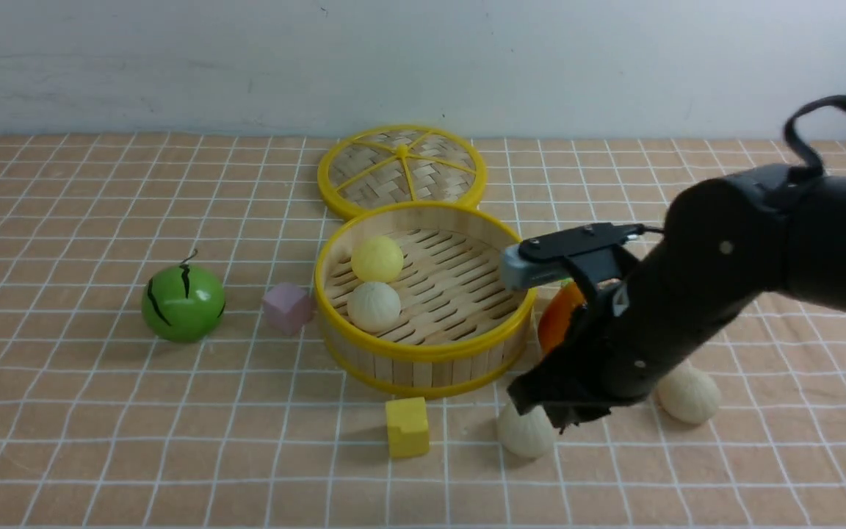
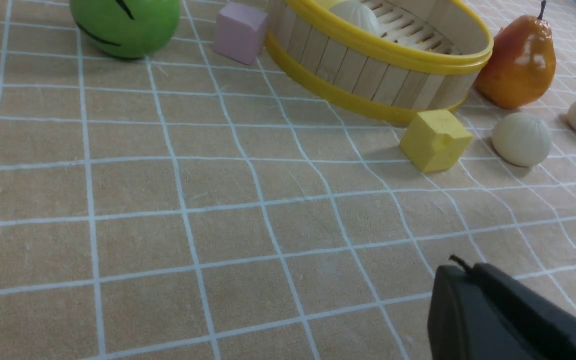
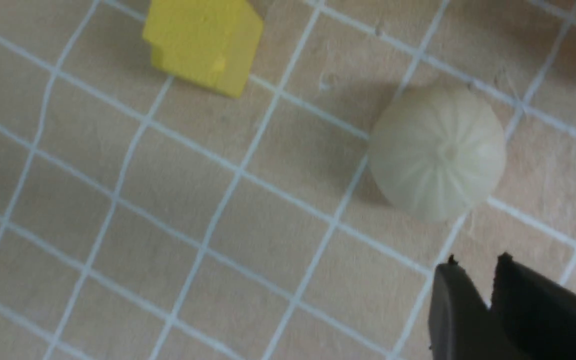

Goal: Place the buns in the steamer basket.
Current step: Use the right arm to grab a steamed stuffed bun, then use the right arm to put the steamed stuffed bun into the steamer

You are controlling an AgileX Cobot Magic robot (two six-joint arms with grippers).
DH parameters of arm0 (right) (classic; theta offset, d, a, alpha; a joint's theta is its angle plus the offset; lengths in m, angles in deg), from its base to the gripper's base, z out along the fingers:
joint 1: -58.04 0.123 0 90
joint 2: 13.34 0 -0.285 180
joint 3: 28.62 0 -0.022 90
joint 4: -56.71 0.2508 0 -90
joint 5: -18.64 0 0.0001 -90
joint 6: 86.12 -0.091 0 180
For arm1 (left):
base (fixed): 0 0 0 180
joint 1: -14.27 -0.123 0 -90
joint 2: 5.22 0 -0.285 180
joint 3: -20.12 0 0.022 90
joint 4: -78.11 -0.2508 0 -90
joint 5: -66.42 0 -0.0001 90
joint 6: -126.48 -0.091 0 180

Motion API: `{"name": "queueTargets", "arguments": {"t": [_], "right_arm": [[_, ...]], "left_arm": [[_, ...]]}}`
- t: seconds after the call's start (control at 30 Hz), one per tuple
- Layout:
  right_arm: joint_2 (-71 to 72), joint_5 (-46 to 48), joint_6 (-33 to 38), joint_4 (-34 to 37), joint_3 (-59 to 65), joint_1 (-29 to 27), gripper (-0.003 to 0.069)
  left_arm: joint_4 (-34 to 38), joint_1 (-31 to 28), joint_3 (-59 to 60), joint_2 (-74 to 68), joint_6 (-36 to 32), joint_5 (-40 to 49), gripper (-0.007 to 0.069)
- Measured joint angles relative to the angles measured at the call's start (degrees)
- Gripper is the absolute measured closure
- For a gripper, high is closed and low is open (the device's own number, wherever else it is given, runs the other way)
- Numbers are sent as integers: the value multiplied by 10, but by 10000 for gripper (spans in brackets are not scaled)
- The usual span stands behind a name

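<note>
A: Front view first. Where are the buns?

B: Two lie in the steamer basket [image 1: 423,354]: yellow bun [image 1: 377,258] and white bun [image 1: 374,307]. Two more on the bench [image 1: 100,441], right of the basket: near bun [image 1: 522,437] and outer bun [image 1: 689,395]. A 5th I can't find. The right tool [image 1: 557,413] is low over the near bun. It may be touching, but the arm hides the tips, so can't say.

A: Left wrist view?

B: The left tool [image 2: 460,267] is pinched together, empty, well apart from everything. Near bun is just beside the yellow cube [image 2: 435,140], with the pear [image 2: 518,70] behind it.

A: Right wrist view?

B: Right tool's tips are a little apart, nothing between them. Near bun is just ahead of them, not yet straddled.

A: How will it handle?

B: Prob. light, soft and squashy. The pleats give some grip, but it's round, so it may roll. Take it across the widest part, w/ a gentle squeeze. I'd judge the tips must spread wider than the bun first.
</note>
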Motion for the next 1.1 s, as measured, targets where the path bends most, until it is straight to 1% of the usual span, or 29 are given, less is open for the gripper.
{"name": "queueTargets", "arguments": {"t": [0.07,0.13,0.17,0.23,0.33,0.5,0.53,0.6,0.63,0.67,0.7,0.73,0.77,0.8,0.97,1.1], "right_arm": [[-26,-25,-21,-16,-7,9,431],[-37,-47,-26,-22,-8,12,383],[-47,-65,-31,-23,-8,13,345],[-60,-89,-37,-27,-8,14,314],[-76,-119,-38,-37,-8,14,312],[-99,-140,-42,-49,-8,14,363],[-102,-141,-42,-50,-8,14,385],[-103,-141,-45,-53,-9,15,477],[-102,-139,-45,-53,-11,15,508],[-101,-139,-45,-53,-11,15,517],[-96,-136,-45,-53,-12,15,577],[-95,-135,-45,-53,-12,15,586],[-83,-126,-45,-49,-12,15,634],[-73,-119,-45,-45,-14,15,648],[-25,-112,-44,-31,-46,15,652],[-31,-167,-31,-31,-92,15,644]], "left_arm": [[0,0,0,0,0,0,620],[0,0,0,0,0,0,620],[0,0,0,0,0,0,620],[0,0,0,0,0,0,617],[0,0,0,0,0,0,617],[0,0,0,0,0,0,617],[0,0,0,0,0,0,617],[0,0,0,0,0,0,617],[0,0,0,0,0,0,617],[0,0,0,0,0,0,617],[0,0,0,0,0,0,617],[0,0,0,0,0,0,617],[0,0,0,0,0,0,615],[0,0,0,0,0,0,614],[0,0,0,0,0,0,608],[0,0,0,0,0,0,606]]}}
